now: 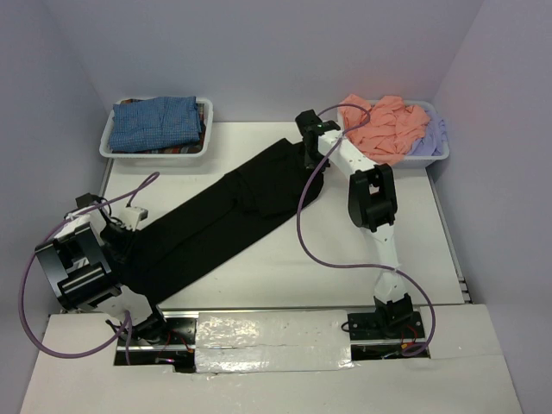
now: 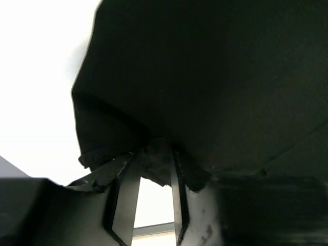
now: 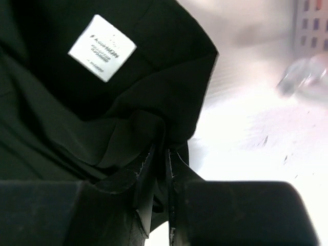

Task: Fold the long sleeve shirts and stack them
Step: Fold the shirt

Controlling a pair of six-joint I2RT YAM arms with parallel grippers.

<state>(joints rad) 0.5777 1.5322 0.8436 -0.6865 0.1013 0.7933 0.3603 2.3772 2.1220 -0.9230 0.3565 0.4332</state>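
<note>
The black long sleeve shirt (image 1: 233,216) lay stretched in a long diagonal band across the white table (image 1: 345,276), running from the near left corner up toward the far right. It looked folded lengthwise, with one darker layer overlapping near its middle.

The left gripper (image 1: 136,226) sat at the shirt's near-left end. In the left wrist view its two fingers (image 2: 123,189) were parted around a bunched, ragged-looking edge of the black cloth (image 2: 215,77), which lay between the tips (image 2: 151,159) while the rest of the shirt spread away above them.

The right gripper (image 1: 312,164) sat at the far-right end of the shirt, close to the right-hand bin. From the right wrist camera its fingers (image 3: 177,174) were drawn almost together with a fold of the black fabric (image 3: 61,128) clamped between them (image 3: 159,154). A white sewn-in label (image 3: 102,47) showed on the cloth just beyond; its print was too small to read.

At the far left stood a white plastic bin (image 1: 109,138) holding a blue-checked shirt (image 1: 159,121), folded. At the far right a second white bin (image 1: 440,151) held a crumpled salmon-pink shirt (image 1: 384,125), with a pale lavender shirt (image 1: 429,138) beside it against the bin's right wall
</note>
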